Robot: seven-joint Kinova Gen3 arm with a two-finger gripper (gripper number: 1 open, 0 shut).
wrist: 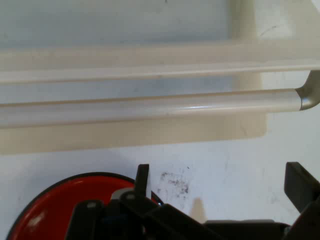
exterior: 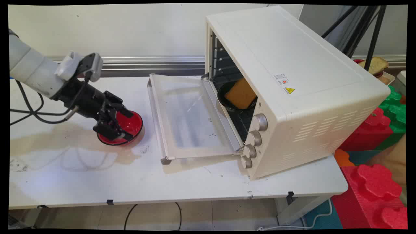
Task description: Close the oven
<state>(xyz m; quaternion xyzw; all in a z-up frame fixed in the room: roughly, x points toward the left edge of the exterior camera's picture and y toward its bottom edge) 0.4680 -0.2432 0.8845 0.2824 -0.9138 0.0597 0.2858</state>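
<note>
Main view: gripper (exterior: pixel 117 125) low over the red bowl (exterior: pixel 131 125) on the table (exterior: pixel 81 175), left of the oven door (exterior: pixel 191 117), which lies folded down flat. Oven (exterior: pixel 292 87) stands open w/ a black dish (exterior: pixel 227 99) inside holding an orange sponge-like block (exterior: pixel 241 93). Bowl sits directly under the gripper, one finger inside it, the other at or past its near rim; contact can't be confirmed. Bowl looks rigid, glossy, prob. light and slippery; the thin rim is the likely place to pinch.

Hand view: fingers (wrist: pixel 142 179) spread apart, nothing clamped betw. them. Bowl (wrist: pixel 50 210) at lower left, its rim by the left finger; right finger over bare table. Door handle (wrist: pixel 165 105) runs across ahead, well apart.
</note>
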